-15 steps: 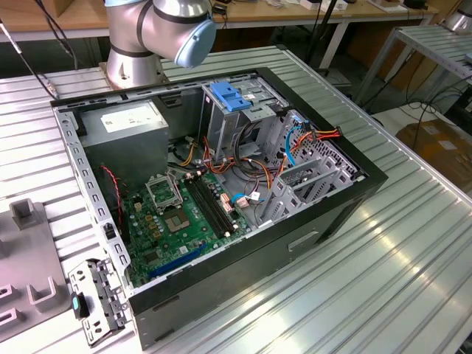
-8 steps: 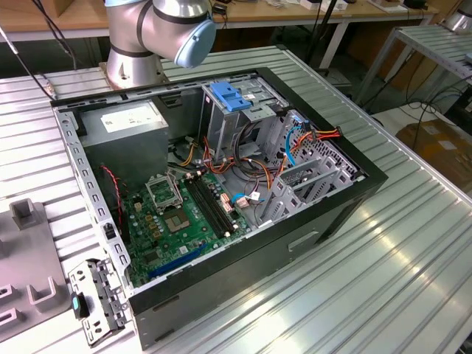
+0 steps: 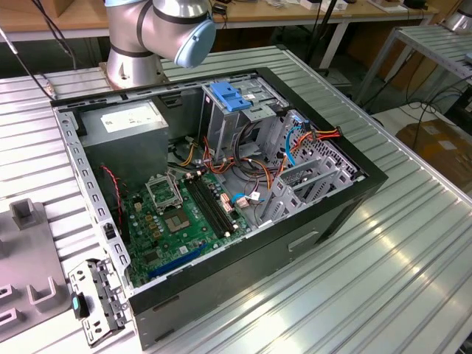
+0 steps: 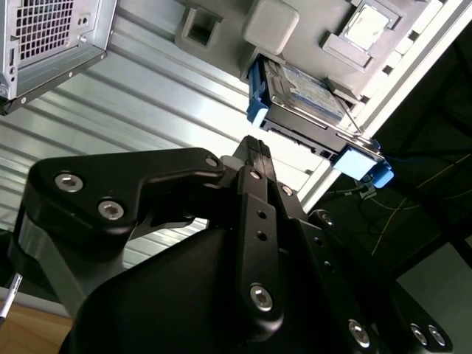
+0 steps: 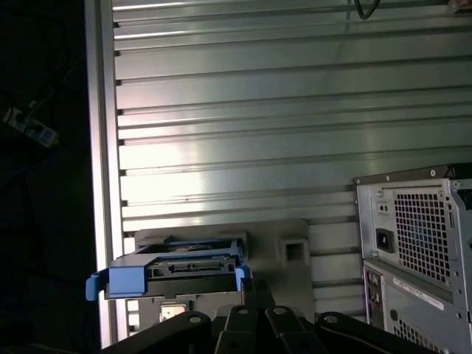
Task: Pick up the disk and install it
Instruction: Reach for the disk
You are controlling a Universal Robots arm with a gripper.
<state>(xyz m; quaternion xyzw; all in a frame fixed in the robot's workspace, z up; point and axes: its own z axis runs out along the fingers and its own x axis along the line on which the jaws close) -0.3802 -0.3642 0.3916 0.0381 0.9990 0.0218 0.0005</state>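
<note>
The black gripper (image 4: pixel 254 158) fills the foreground in both wrist views. It hangs above the disk without touching it, and it is fully closed.

Below it lies the ribbed aluminium table (image 5: pixel 258 110). On the table sits the open computer case (image 3: pixel 221 192), lying on its side with the motherboard exposed. The case's perforated rear panel shows in both wrist views.

Beside the rear of the case, out toward the table's edge, rests a grey holder (image 5: pixel 291 251). The disk (image 4: pixel 306 92) is seated in this holder, apart from the case, with its label facing sideways and its blue side rails (image 4: pixel 256 96) projecting at either end. Its connector edge (image 5: pixel 193 267) faces the first wrist view.

The step in hand appears to be the approach for the pick, with nothing yet lifted. To do it well, the arm probably needs to:
- centre over the disk's body
- square itself to the long sides
- grip the metal flanks, not the flexible rails or the connector edge
- come straight up so the rails clear the holder's walls without snagging
</note>
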